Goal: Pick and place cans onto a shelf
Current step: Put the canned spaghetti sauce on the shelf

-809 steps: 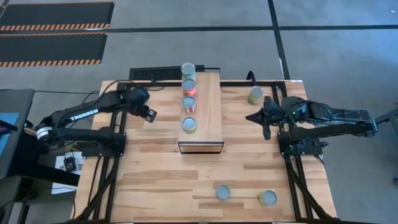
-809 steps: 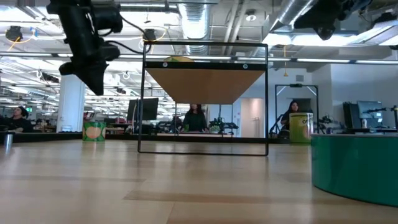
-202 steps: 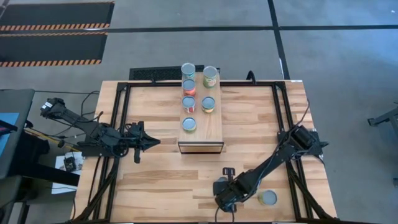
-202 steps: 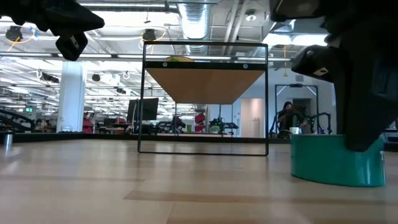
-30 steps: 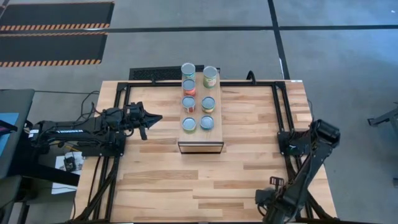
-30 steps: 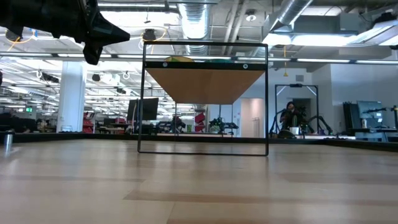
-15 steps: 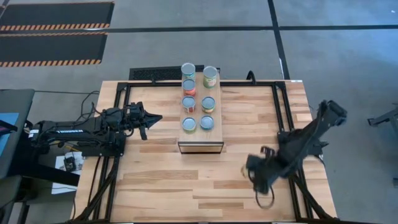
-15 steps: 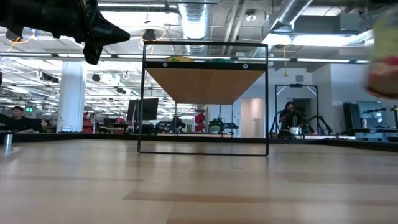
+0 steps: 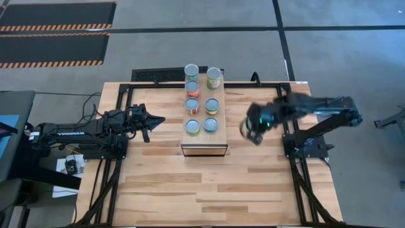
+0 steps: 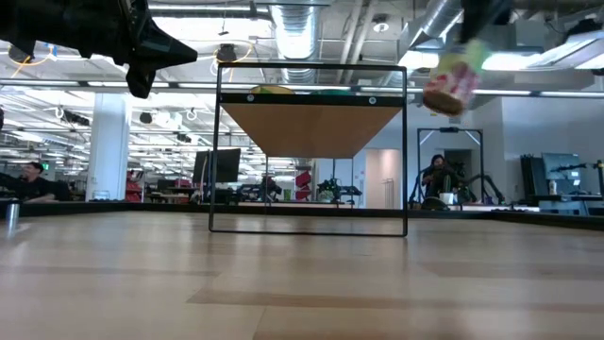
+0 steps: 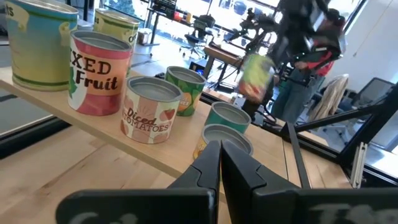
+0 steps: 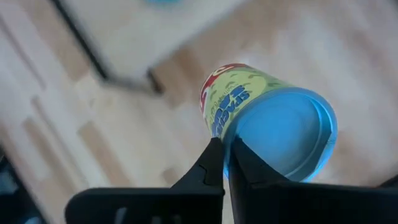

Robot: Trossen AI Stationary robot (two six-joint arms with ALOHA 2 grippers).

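I held the small yellow-green labelled metal can (image 12: 267, 118) clamped in my right gripper (image 9: 255, 125), in the air just beside the long light-wood box shelf (image 9: 218, 111). It seemed rigid, light and slippery (smooth label), so I judged the rim the best hold. My left gripper (image 11: 219, 163) waited closed.

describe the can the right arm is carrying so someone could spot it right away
Find the shelf mid-table, with seven cans standing on top. Just off its right side, the right gripper holds a can in the air. It alone is off the shelf, tilted, yellow-green labelled.
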